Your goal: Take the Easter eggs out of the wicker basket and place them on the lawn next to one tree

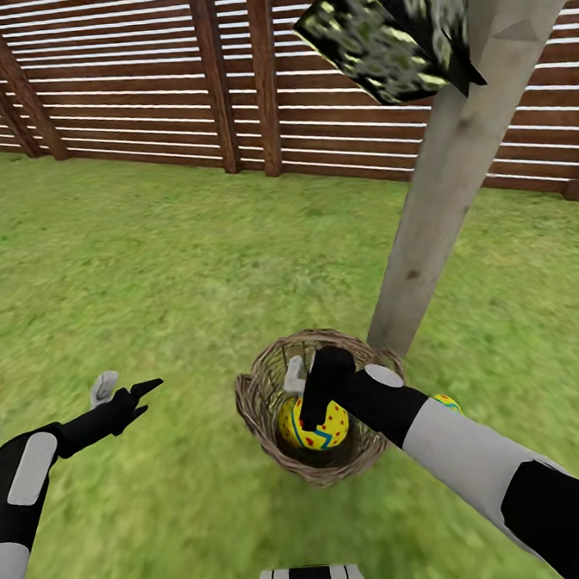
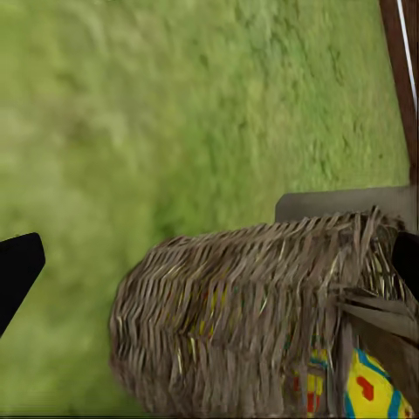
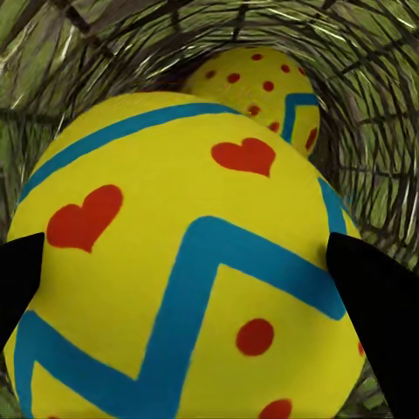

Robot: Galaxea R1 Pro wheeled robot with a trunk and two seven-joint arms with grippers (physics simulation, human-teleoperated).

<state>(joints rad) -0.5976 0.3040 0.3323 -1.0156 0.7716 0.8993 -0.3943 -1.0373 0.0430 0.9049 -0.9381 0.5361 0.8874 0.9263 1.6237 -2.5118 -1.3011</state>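
Two eggs lie inside the basket (image 1: 267,395), which stands on the lawn (image 1: 150,273) just beside the foot of the tree (image 1: 431,219). Right gripper (image 1: 319,404): lowered into the basket mouth from above, its black body covering part of the upper egg (image 1: 329,429). Right wrist view: this egg (image 3: 192,271), yellow with a blue zigzag band, red hearts and red dots, sits between the two black fingers (image 3: 375,297), which stand apart at either flank; whether the pads touch the shell cannot be told. Second egg (image 3: 262,92): deeper in the basket (image 3: 367,122), behind the first and touching or nearly touching it. Third egg (image 1: 448,402): a small yellow patch on the grass just outside the basket, on the tree side, mostly hidden by the right forearm.

Left gripper (image 1: 128,396): held above bare grass, well apart from the basket, fingers spread and holding nothing. Left wrist view: a black fingertip (image 2: 17,271) at each side edge of the frame, the woven basket wall (image 2: 236,323) seen from the side, a strip of egg (image 2: 367,388) at its rim and the grey trunk (image 2: 349,205) behind.

Fence (image 1: 136,76): brown slats and posts bounding the lawn at the rear. Foliage (image 1: 384,32): a dark speckled block beside the upper trunk.
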